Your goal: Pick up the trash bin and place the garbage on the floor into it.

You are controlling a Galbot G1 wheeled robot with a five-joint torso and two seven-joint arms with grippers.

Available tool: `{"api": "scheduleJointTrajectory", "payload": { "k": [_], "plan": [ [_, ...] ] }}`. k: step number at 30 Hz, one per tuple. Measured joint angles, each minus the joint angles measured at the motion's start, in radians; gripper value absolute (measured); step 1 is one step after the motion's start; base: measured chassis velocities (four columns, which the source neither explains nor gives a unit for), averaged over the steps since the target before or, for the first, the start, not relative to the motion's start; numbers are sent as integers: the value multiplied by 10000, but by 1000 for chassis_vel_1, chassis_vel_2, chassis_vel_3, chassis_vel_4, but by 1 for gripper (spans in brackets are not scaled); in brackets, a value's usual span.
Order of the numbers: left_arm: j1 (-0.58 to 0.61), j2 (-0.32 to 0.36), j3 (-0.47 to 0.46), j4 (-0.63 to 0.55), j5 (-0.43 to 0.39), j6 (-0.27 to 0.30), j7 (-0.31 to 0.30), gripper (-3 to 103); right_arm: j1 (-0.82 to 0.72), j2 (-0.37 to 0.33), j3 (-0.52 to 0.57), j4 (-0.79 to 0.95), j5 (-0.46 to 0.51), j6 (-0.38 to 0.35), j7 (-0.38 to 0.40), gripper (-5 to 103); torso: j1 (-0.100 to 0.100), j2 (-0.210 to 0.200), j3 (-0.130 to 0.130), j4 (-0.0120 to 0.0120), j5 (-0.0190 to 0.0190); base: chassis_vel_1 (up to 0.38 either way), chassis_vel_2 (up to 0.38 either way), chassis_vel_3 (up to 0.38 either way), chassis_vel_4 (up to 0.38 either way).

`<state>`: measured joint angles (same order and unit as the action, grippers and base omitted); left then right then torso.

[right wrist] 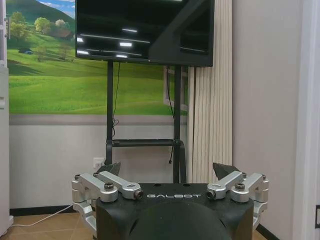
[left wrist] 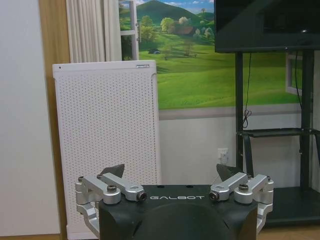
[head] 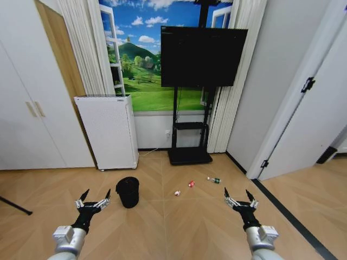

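The head view looks down on the floor [head: 179, 227], light tan parquet in a chevron pattern with a dark strip running along its right side. The trash bin [head: 128, 192], small, round and black with a bag liner, stands upright on the boards just to the right of the left gripper [head: 96, 196] and apart from it. To the right of the bin lie three pieces of garbage, well apart from it and from each other: a small white-and-red container [head: 177, 192], a crushed red can [head: 191, 183], and a clear bottle with green label [head: 214, 180] lying on its side farthest right.

The left gripper reaches forward low at the left, fingers spread wide, holding nothing. The right gripper [head: 239, 197] mirrors it at the right, also spread wide and empty.

The left wrist view looks level across the room past its own parted fingers [left wrist: 111, 189] to a white perforated appliance [left wrist: 107, 140] against the wall, beside white curtains [left wrist: 92, 30]. The right wrist view, past its parted fingers [right wrist: 227, 186], shows a dark television [right wrist: 145, 31] on a black stand [right wrist: 145, 145], with a cable trailing over the boards. Behind both hangs a mural of green hills and blue sky [head: 142, 70]. White cupboard doors [head: 27, 108] stand at the left, a white door [head: 309, 103] at the right
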<state>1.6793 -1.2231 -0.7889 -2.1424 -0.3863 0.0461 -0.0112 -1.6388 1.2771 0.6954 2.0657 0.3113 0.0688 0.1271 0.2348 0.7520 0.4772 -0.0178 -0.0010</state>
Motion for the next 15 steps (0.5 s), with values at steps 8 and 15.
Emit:
{"api": "scheduleJointTrajectory", "payload": {
  "k": [8, 15],
  "plan": [
    [-13, -16, 0, 75, 21, -29, -1, 100, 62, -63, 1, -118, -168, 31, -1, 100, -1, -4, -2, 1, 1, -355, 357, 369, -351],
    [-15, -19, -7, 91, 28, -44, 1, 100, 136, -97, -23, -239, -307, 81, 12, 100, -3, -7, -2, 6, 30, -334, 350, 340, -354]
  ]
}}
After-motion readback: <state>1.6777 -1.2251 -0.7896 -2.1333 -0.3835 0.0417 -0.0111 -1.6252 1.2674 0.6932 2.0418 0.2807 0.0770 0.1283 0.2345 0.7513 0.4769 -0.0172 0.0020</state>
